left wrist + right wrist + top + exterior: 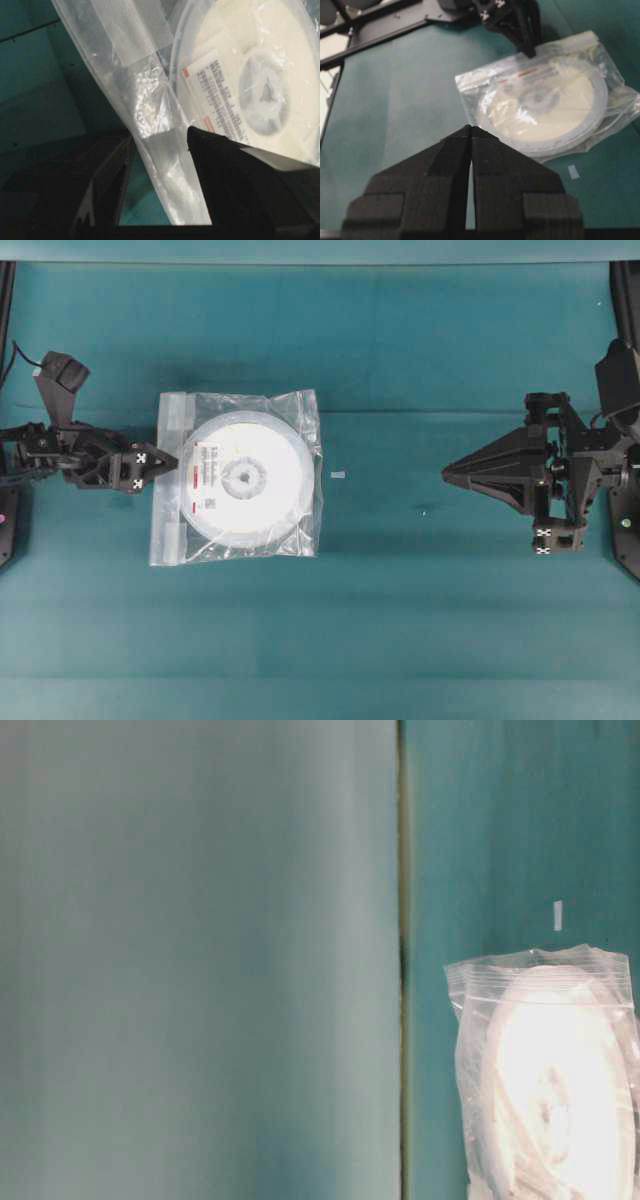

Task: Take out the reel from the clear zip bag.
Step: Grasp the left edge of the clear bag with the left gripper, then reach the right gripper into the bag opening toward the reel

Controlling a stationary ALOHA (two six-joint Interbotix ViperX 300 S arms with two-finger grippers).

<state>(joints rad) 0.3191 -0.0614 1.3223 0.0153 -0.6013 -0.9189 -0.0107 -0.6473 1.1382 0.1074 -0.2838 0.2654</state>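
The reel (245, 478), a white disc with a grey hub and a red-striped label, lies flat inside the clear zip bag (300, 410) on the teal table, left of centre. At the bag's left edge, where the whitish zip strip (175, 415) runs, my left gripper (170, 460) is open. In the left wrist view the bag's edge (165, 165) passes between the spread fingers of the left gripper (160, 135), with the reel (260, 75) just beyond. My right gripper (447, 476) is shut and empty at the far right, pointing toward the bag (470, 82) from well away.
A small white scrap (338, 475) lies on the table just right of the bag. The table-level view shows the bag (480, 990) and the reel (560, 1080) at lower right beside a blurred grey wall (200, 960).
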